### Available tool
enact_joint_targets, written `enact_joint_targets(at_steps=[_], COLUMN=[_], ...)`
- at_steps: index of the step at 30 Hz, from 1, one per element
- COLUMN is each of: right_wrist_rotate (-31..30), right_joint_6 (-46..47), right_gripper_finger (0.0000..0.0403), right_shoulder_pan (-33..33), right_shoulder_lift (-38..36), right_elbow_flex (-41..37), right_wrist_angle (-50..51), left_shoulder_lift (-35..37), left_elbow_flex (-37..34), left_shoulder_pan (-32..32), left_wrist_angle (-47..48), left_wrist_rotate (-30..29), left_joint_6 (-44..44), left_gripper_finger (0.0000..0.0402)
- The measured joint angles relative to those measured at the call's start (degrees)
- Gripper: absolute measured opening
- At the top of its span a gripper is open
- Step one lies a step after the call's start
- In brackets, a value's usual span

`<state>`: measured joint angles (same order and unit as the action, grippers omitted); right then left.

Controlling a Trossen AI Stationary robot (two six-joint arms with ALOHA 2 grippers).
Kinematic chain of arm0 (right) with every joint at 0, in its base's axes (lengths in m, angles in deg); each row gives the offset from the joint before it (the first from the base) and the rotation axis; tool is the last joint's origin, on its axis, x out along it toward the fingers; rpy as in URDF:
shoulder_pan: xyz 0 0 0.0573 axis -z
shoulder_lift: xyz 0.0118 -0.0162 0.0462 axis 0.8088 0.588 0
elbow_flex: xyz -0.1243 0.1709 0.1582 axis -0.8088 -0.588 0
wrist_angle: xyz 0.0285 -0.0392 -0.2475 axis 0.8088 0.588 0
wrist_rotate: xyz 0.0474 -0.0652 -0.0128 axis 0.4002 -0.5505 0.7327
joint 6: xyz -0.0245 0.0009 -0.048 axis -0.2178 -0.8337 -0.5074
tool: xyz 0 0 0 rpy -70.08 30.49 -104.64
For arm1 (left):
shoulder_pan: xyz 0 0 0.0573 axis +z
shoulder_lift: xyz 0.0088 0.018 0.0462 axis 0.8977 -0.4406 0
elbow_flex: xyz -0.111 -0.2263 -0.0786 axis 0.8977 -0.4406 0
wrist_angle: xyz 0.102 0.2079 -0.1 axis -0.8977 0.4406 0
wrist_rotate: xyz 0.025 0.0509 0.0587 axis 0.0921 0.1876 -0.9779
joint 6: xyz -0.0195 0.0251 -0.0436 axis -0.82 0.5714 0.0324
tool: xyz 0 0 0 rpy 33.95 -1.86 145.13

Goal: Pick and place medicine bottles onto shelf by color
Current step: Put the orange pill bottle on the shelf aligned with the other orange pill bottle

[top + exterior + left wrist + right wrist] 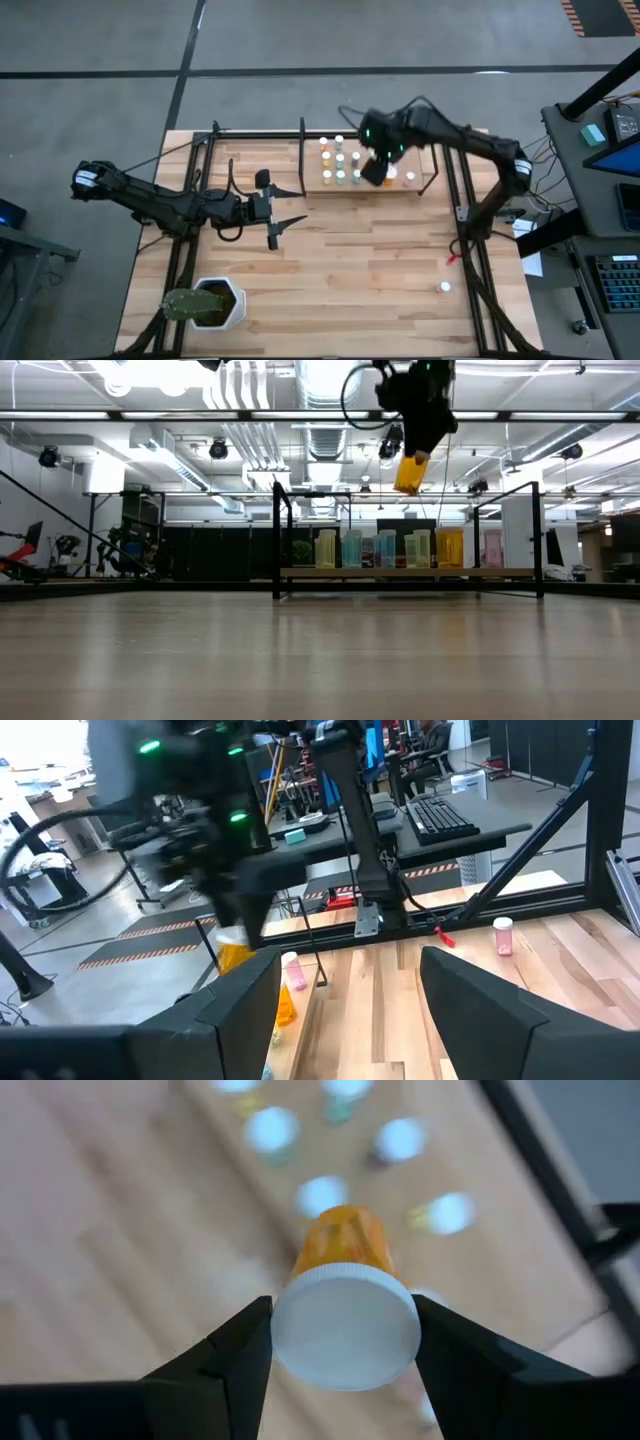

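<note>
Blurred beyond telling colours apart in the right wrist view: bottles (323,1193) on the shelf (150,1200) beneath the orange bottle (345,1240); cut off by the low view's top edge: right hand (415,430).

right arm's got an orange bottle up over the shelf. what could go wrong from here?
1. The right gripper pinches the orange bottle only by its white cap, body hanging tilted; it may land askew and topple.
2. The shelf already carries closely spaced bottles; lowering between them could knock a neighbour.
3. One pink bottle stands alone on the table near the right arm's base, easy to clip when swinging back. The left gripper waits open, clear of this.
</note>
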<state>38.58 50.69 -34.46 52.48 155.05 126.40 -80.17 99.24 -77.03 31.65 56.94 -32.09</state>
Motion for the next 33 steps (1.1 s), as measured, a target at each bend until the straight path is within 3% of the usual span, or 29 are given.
enact_joint_targets(at_steps=[7, 10, 18, 21, 33], right_wrist_rotate=[-0.01, 0.16, 1.93, 4.73, 4.76], right_joint_6=[-22.99, -27.56, -29.39, -29.91, -24.3], right_gripper_finger=[0.0201, 0.0201, 0.0201, 0.0201, 0.0201], right_shoulder_pan=[13.0, 16.61, 21.73, 22.17, 22.11], right_shoulder_lift=[6.29, 9.19, 14.55, 14.93, 17.3], right_elbow_flex=[2.65, 3.33, 3.28, 2.83, 2.63], right_wrist_angle=[6.05, 8.42, 8.96, 8.18, 6.43], left_shoulder_lift=[0.0, 0.0, 0.0, 0.0, 0.0], left_elbow_flex=[0.0, -0.04, -0.04, -0.06, -0.04], left_shoulder_pan=[0.0, 0.0, 0.0, 0.0, 0.04], left_wrist_angle=[0.02, 0.04, 0.04, 0.04, 0.04], left_wrist_rotate=[0.01, 0.0, 0.0, 0.0, 0.0], left_joint_6=[0.0, 0.02, 0.07, 0.08, 0.63], left_gripper_finger=[0.0224, 0.0224, 0.0224, 0.0224, 0.0224])
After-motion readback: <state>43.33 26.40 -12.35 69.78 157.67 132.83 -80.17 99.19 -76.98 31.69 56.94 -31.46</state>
